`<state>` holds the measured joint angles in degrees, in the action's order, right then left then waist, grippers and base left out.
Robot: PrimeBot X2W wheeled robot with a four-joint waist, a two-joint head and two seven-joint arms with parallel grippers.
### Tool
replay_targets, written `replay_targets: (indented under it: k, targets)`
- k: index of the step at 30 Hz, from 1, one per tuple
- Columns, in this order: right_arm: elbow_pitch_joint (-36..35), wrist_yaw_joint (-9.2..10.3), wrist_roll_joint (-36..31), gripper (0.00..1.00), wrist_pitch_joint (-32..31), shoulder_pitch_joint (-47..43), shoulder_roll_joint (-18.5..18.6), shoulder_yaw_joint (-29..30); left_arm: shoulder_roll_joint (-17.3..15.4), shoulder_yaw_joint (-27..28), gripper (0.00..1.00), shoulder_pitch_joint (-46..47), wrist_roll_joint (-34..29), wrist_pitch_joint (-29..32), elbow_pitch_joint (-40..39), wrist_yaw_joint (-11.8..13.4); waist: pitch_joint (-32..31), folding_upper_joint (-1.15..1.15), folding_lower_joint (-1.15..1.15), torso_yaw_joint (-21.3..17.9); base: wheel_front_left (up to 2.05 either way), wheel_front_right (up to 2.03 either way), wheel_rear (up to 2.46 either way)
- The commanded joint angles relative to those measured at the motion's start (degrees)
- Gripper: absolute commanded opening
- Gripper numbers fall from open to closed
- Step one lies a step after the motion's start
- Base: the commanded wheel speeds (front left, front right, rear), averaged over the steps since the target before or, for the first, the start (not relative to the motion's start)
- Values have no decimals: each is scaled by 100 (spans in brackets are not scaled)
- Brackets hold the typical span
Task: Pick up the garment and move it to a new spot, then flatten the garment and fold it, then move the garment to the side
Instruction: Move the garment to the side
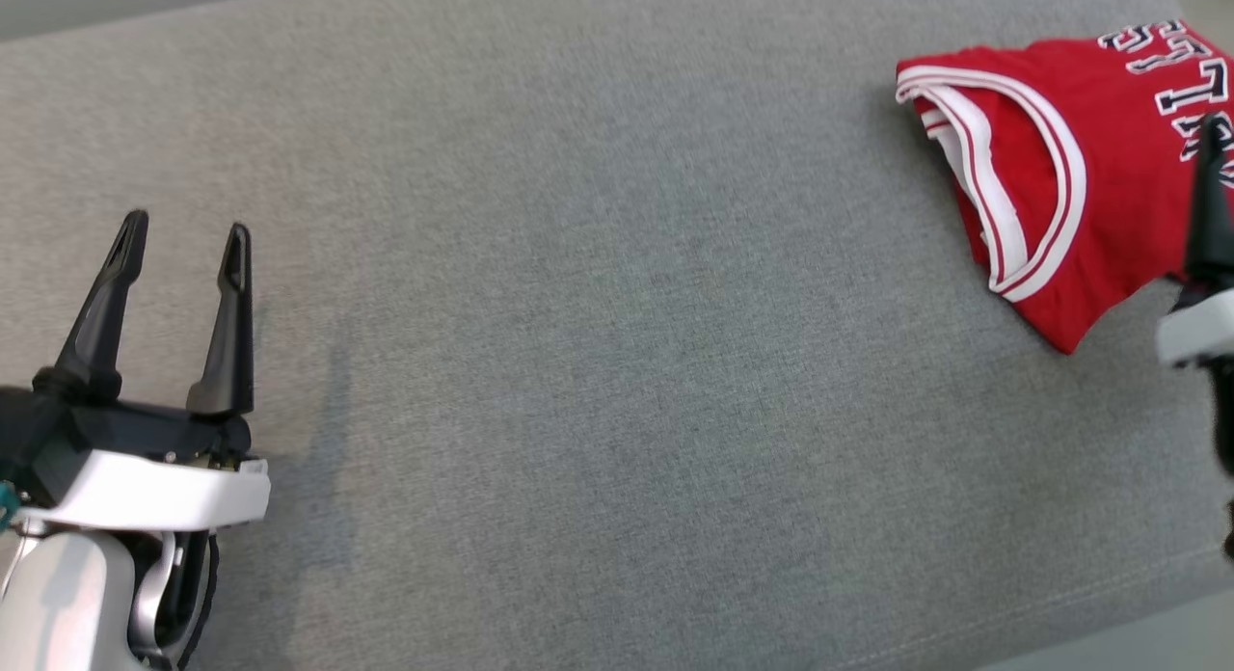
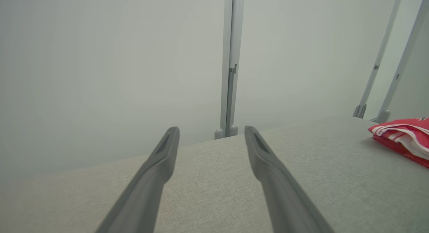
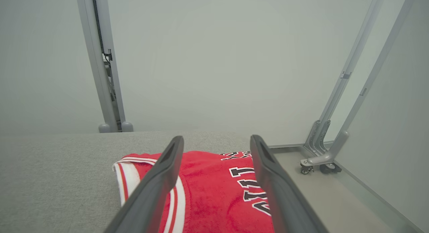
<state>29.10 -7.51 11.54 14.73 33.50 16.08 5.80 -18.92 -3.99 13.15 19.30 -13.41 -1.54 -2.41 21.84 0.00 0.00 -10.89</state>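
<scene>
My right gripper (image 3: 216, 142) hides part of the jersey's (image 3: 214, 189) lettering; the head view's right edge crops both.

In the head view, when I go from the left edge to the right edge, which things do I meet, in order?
left gripper → grey fabric surface → red garment
</scene>
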Motion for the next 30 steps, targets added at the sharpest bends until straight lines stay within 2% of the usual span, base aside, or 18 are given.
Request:
replay_targets:
  k: [1, 5, 6, 14, 19, 30]
  targets:
    - [-326, 4, -36, 100, -4, -287, -97, 3, 18, 57, 100, -116, 43, -38, 35, 55, -293, 0, 0, 170, 0, 0, 0]
    - [-1239, 4, -56, 100, -173, -968, -455, -83, 82, 146, 100, -395, 81, -60, 77, 207, -592, 0, 0, 377, 0, 0, 0]
    - [-1239, 4, -56, 100, -173, -968, -455, -83, 82, 146, 100, -395, 81, -60, 77, 207, -592, 0, 0, 377, 0, 0, 0]
    - [-2529, 3, -155, 100, -530, -2166, -1042, -180, 111, 278, 100, -828, 220, -82, 321, 291, -1214, 0, 0, 844, 0, 0, 0]
    - [-2907, 3, -198, 100, -767, -2711, -1191, -358, 122, 311, 100, -1195, 261, -69, 413, 348, -1543, 0, 0, 1009, 0, 0, 0]
    - [-3231, 3, -93, 100, -1069, -3567, -1285, -283, 87, 180, 100, -1717, 280, 123, 484, 372, -2154, 0, 0, 1156, 0, 0, 0]
